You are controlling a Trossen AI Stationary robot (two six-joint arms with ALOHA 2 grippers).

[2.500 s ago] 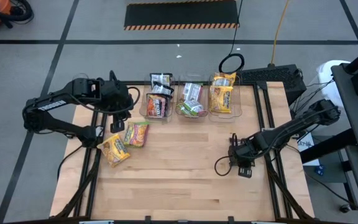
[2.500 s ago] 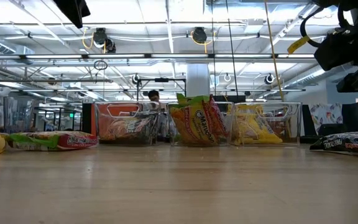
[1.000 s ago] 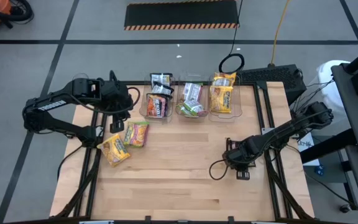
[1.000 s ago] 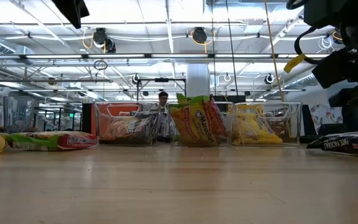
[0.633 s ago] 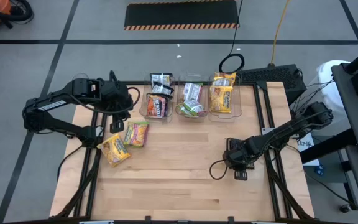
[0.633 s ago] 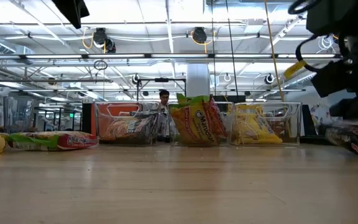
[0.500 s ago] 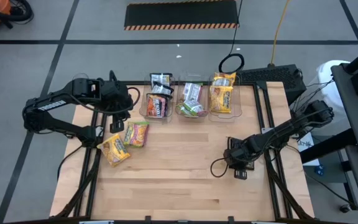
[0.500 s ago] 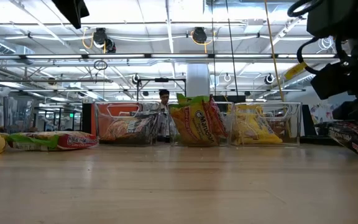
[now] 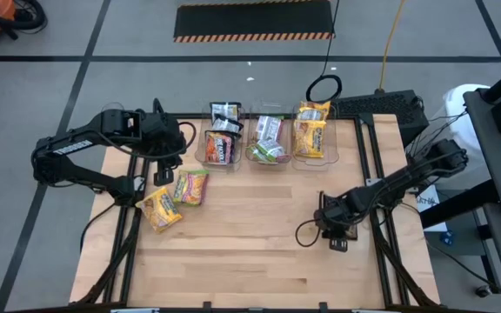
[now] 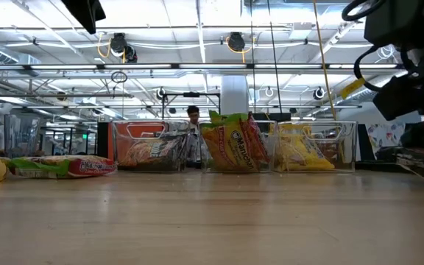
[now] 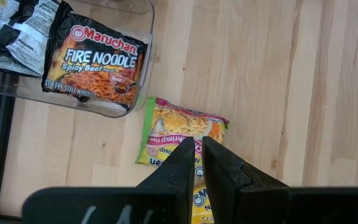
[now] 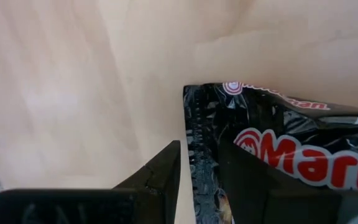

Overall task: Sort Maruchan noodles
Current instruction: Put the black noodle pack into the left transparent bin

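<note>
My right gripper (image 9: 331, 228) stands open and low over the table's right part, slanting down onto a black Maruchan noodles packet (image 12: 278, 134). In the low view that packet (image 10: 422, 160) sits tilted. My left gripper (image 11: 199, 146) hangs shut and empty above a green-edged packet (image 9: 190, 187), which lies flat next to a yellow packet (image 9: 159, 209). More packets fill three clear bins (image 9: 268, 155) at the far edge. My right gripper comes slanting down from above with the packet's crimped end seam (image 12: 196, 140) in the gap between its fingers. One finger (image 12: 260, 180) lies over the packet's printed face; the other (image 12: 160, 174) stands beside the seam over bare wood. The seam runs along the fingers.
The bins hold, left to right in the low view, dark red-black (image 10: 149, 147), green-edged (image 10: 230, 146) and yellow packets (image 10: 300, 151). Bare wood lies across the table's middle and near side (image 9: 250, 252). A person (image 10: 192, 112) stands in the room behind.
My right gripper has sunk toward the table and rolled a little, its finger gap unchanged. The black packet, which lay flat, now sits tilted with its end toward the table's middle raised. My left arm has kept still.
</note>
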